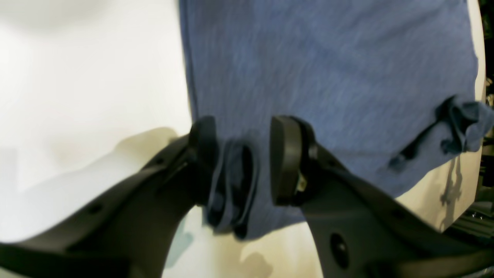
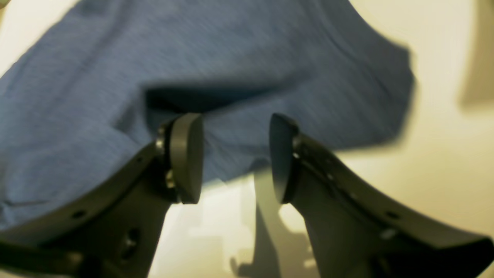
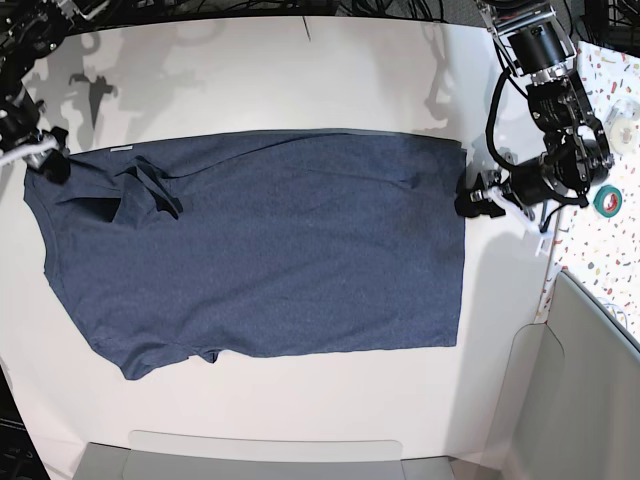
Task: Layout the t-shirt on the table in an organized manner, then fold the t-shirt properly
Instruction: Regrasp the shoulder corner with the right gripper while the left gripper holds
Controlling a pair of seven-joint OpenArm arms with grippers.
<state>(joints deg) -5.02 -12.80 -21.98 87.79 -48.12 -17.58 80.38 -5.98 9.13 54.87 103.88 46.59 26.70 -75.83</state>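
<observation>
The navy t-shirt (image 3: 280, 250) lies spread flat across the white table (image 3: 300, 80), with a small crumpled fold near its upper left. My left gripper (image 3: 472, 196) is at the shirt's right edge. In the left wrist view, that left gripper (image 1: 243, 125) has its pads apart. A bunched fold of the t-shirt (image 1: 328, 77) hangs against one finger (image 1: 204, 154), with a gap to the other pad. My right gripper (image 3: 47, 162) is at the shirt's upper left corner. Seen from the right wrist, the right gripper (image 2: 234, 123) is open above the t-shirt (image 2: 231, 50) edge, pinching nothing.
A green tape roll (image 3: 607, 200) lies on the speckled strip at the right. A grey tray (image 3: 265, 460) runs along the front edge and a grey panel (image 3: 590, 380) stands at the lower right. Cables crowd the back edge.
</observation>
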